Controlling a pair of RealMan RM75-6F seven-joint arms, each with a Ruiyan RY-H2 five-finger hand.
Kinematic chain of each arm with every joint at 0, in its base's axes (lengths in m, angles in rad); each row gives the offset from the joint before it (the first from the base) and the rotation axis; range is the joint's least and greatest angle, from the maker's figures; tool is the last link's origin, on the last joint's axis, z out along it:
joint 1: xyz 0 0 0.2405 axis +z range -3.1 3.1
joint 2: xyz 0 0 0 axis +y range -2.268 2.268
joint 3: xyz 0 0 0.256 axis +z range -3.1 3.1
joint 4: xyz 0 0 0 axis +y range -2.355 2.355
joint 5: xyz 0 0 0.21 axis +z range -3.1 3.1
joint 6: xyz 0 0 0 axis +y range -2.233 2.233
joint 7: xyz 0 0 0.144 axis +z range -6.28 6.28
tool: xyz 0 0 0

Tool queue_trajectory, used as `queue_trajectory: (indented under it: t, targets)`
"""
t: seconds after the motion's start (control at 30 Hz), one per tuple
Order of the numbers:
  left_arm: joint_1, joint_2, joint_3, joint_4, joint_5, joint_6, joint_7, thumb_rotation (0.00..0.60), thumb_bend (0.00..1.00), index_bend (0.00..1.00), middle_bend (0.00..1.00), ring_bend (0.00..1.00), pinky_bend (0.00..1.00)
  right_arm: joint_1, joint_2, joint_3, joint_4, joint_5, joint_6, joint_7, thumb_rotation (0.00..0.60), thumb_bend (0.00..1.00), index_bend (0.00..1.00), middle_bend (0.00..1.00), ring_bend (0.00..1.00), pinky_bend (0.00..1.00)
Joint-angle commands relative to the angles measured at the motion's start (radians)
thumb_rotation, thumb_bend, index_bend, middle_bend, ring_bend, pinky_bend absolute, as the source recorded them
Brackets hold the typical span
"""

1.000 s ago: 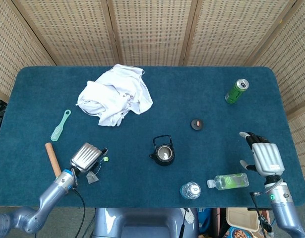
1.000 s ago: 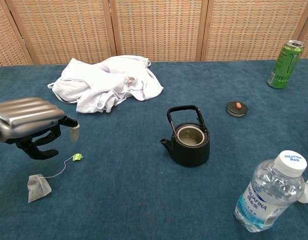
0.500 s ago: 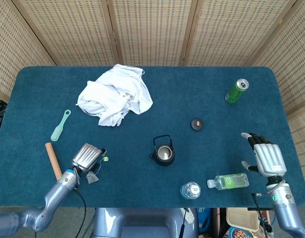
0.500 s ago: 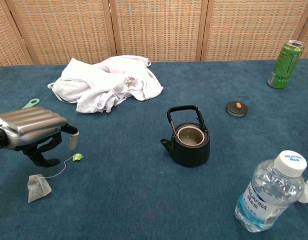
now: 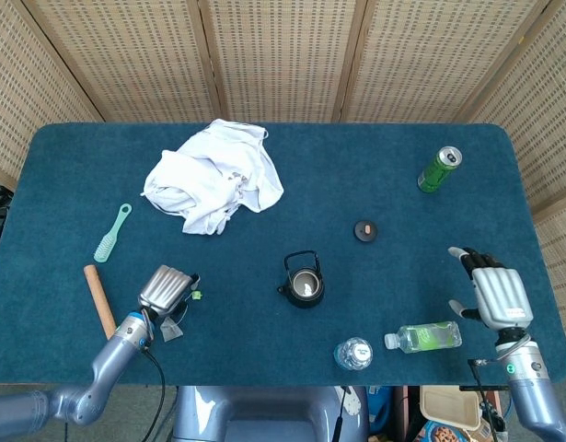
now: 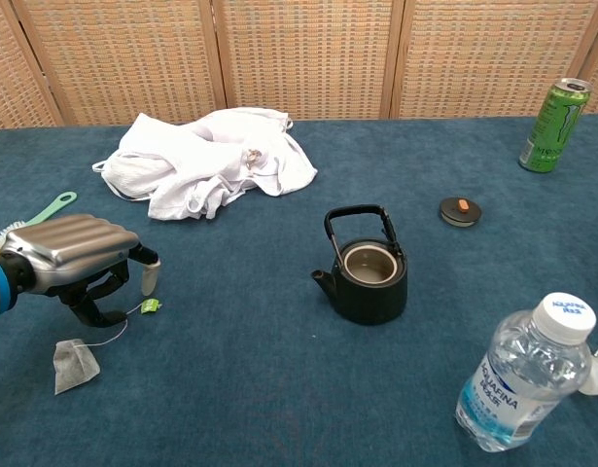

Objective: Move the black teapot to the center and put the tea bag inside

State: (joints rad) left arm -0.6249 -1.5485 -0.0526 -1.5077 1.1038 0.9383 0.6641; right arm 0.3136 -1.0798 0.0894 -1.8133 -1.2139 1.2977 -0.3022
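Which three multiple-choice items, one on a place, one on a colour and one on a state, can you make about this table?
1. Where is the tea bag?
A. inside the teapot
B. on the table by the left hand
C. on the white cloth

2. What colour is the can?
A. green
B. red
C. silver

3. Is the teapot covered?
A. yes
B. no, open on top
C. tipped over

Answers: 1 B, it lies beside the left hand. 2 A, its side is green. 3 B, the lid lies apart on the table.

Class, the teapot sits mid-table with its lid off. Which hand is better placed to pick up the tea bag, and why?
Left. The left hand rests right beside the tea bag; the right hand is across the table, beyond the black teapot.
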Motion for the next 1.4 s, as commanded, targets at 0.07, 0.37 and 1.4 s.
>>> queue_trajectory:
  t: [0.07,0.37,1.4]
  targets:
    - [-0.01,-0.007,-0.001,-0.002,-0.01,0.003,0.006,0.6,0.33,0.44,0.85,0.82,0.79,-0.004,0.001,0.0,0.002,-0.001,-0.001,0.002,0.582,0.33,0.24,0.31,0.31,0.49]
    - [-0.027,-0.017,-0.001,-0.006,-0.039,0.003,0.021,0.6,0.33,0.44,0.85,0.82,0.79,-0.014,0.004,0.003,0.007,-0.001,-0.003,0.011,0.583,0.33,0.24,0.31,0.31,0.49]
    - [-0.063,-0.046,0.015,0.006,-0.101,0.013,0.031,0.6,0.33,0.44,0.84,0.82,0.79,-0.034,0.008,0.009,0.014,0.002,-0.018,0.021,0.581,0.33,0.24,0.31,0.31,0.49]
